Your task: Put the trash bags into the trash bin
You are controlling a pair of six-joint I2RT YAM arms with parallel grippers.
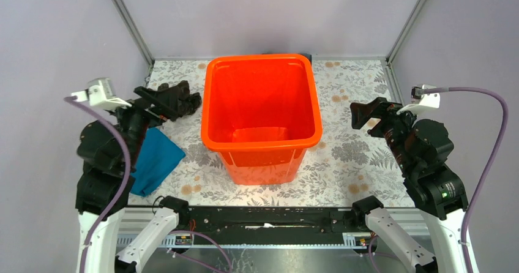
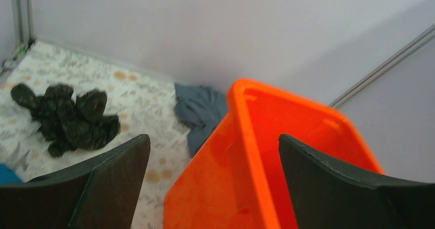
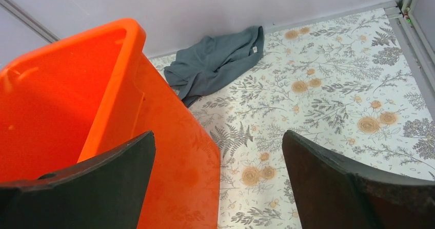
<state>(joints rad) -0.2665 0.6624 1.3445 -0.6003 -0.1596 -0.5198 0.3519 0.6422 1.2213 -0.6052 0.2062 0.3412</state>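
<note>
- Step in hand: the pickup, not yet begun. The trash bag (image 2: 66,118) lies crumpled on the table, left of the trash bin (image 1: 262,59) and apart from it.
- My left gripper (image 2: 213,139) gapes wide and holds nothing. The right gripper (image 3: 218,134), right of the bin, is the same.
- Next, I judge: swing the left gripper away from the bin, drop onto the bag and pinch 1 thick fold.

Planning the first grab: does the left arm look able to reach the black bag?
Probably yes: the black bag lies uncovered ahead of the open left claw, apart from the bin.

bright, even light; soft shadows
</note>
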